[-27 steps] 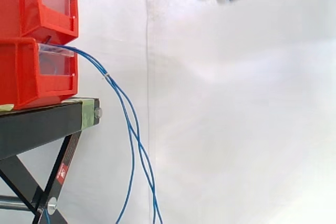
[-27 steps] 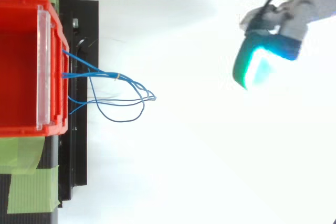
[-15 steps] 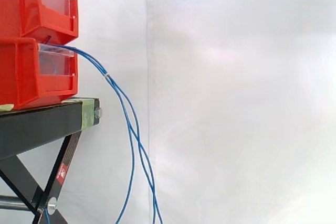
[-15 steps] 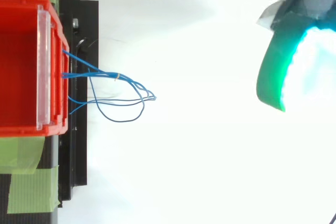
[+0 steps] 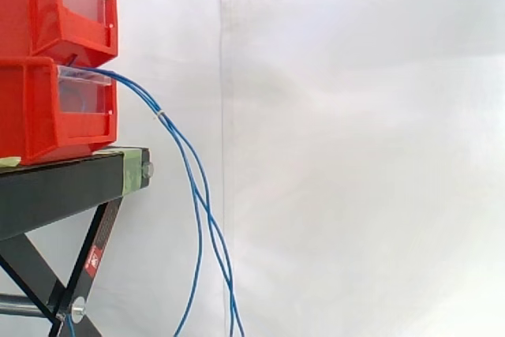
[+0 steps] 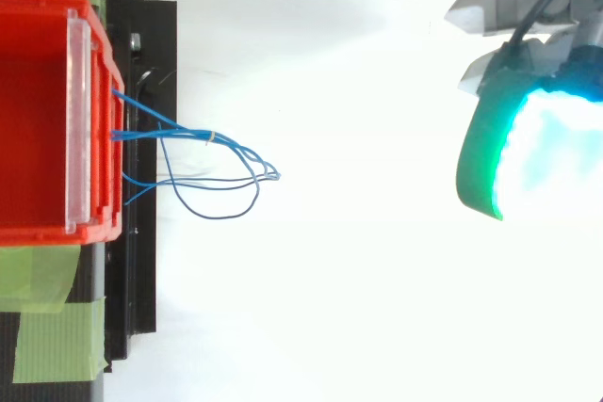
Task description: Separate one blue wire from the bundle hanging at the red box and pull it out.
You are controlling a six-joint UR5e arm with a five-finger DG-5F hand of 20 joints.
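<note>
Hovering high, well apart from the blue wire bundle (image 5: pixel 200 204), which hangs from the lower red box (image 5: pixel 35 116) past the stand's (image 5: pixel 63 183) front edge. The hand (image 6: pixel 532 157) is spread. Approach step; next: descend and single out one wire.

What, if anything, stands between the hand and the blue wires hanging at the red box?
Nothing visible does. In the top view the hand is well off to the right of the blue wires, with white background between them. The wires hang free beside the red box.
</note>
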